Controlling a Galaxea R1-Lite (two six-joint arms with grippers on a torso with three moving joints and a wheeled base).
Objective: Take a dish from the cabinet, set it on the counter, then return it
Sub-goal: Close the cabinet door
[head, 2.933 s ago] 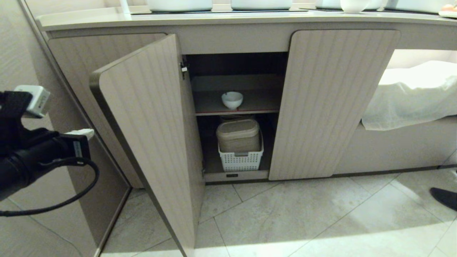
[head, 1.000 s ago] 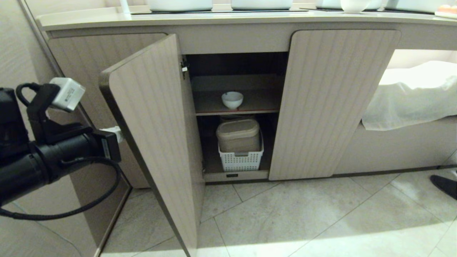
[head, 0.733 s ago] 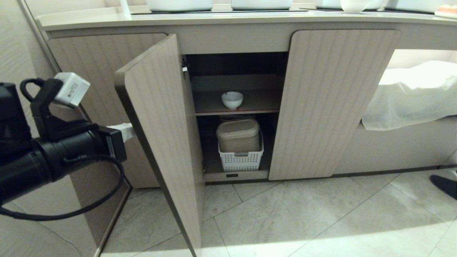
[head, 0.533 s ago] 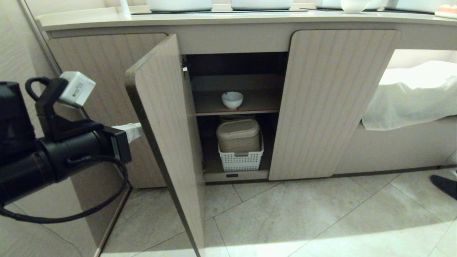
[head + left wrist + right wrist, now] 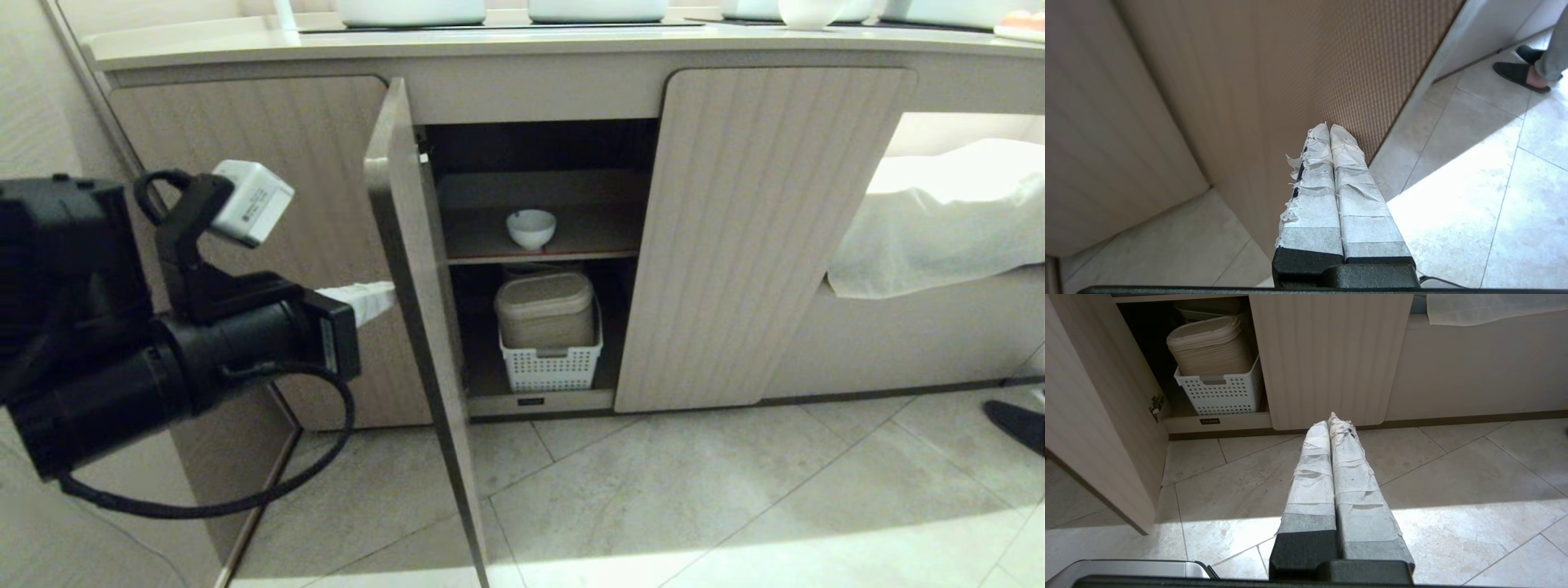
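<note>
Dish [image 5: 531, 228] sits on the cabinet [image 5: 759, 229] shelf; left claw [image 5: 384, 296], fingers together, presses the open door's [image 5: 416, 269] back; right claw [image 5: 1333, 424] together.

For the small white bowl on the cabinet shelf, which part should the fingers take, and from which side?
Probably the bowl's rim, one finger inside and one outside, coming in level from the open front. It sits upright with its mouth up, the shelf around it is bare, and the cabinet's top leaves room overhead.

Left gripper [image 5: 390, 296] level, jaws closed; right gripper [image 5: 1334, 421] likewise closed.
</note>
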